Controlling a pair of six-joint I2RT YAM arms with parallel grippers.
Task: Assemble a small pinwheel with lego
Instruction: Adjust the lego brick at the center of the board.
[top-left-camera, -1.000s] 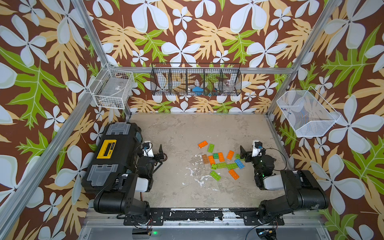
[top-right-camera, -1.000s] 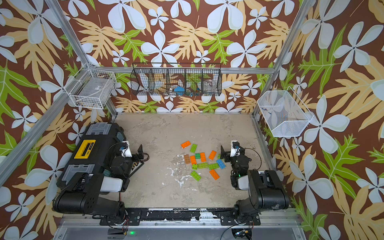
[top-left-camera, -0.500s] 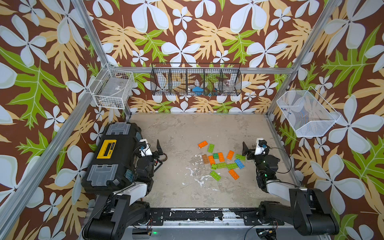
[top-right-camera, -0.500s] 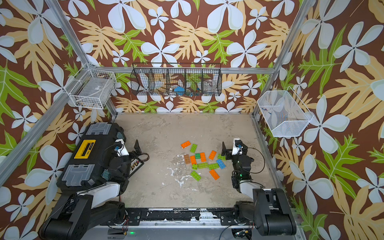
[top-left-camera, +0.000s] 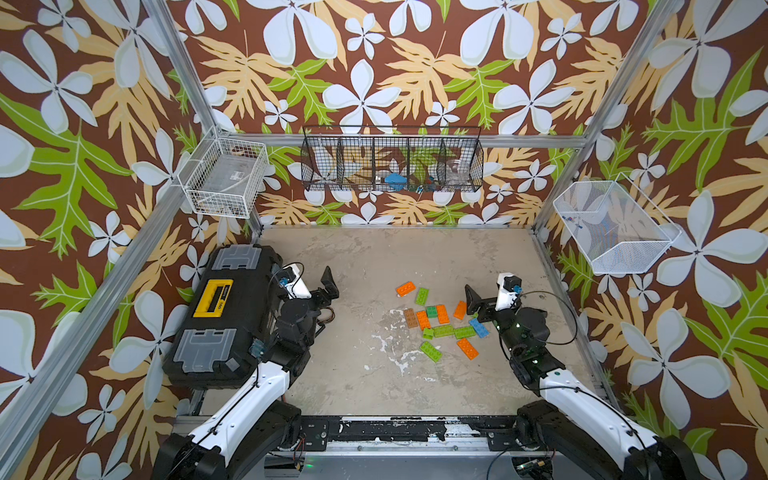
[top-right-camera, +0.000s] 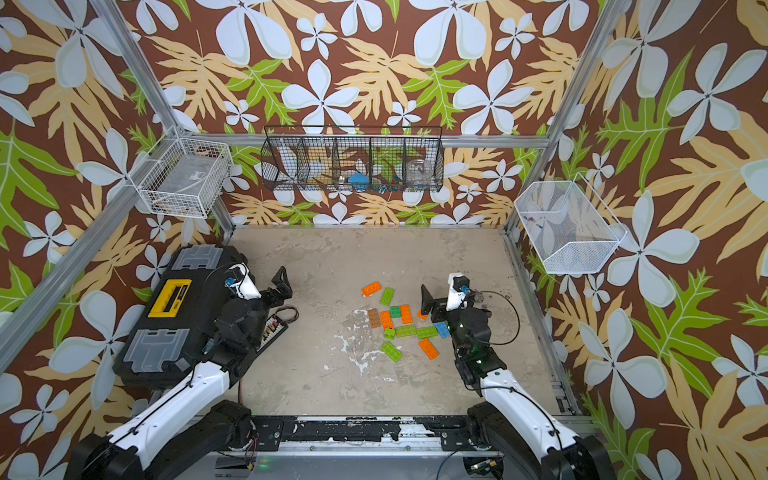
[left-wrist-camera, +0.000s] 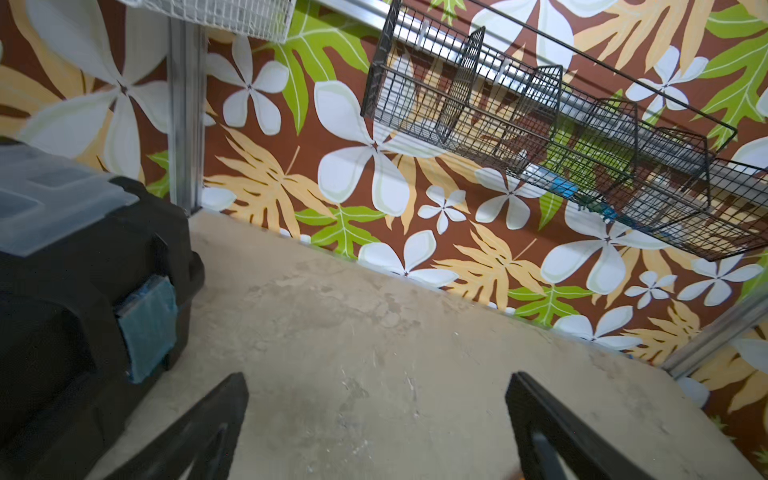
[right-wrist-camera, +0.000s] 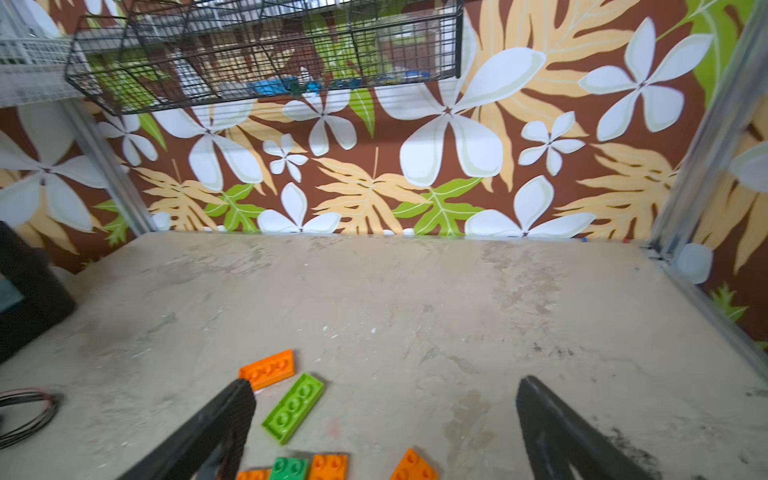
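The lego lies loose on the table, right of centre, in both top views: an orange brick and a lime one farthest back, then brown, dark green, blue and more orange and lime bricks. My right gripper hovers open at the cluster's right edge. In the right wrist view the right gripper is empty, with the orange brick and the lime brick by one finger. My left gripper is open over bare table, far left of the bricks.
A black toolbox with a yellow handle fills the left side, right beside my left arm. A cable loop lies next to it. On the walls hang a black wire basket and white baskets at left and right.
Both arms have risen, mostly in place. The grippers moved up, staying open. The bricks have not moved.
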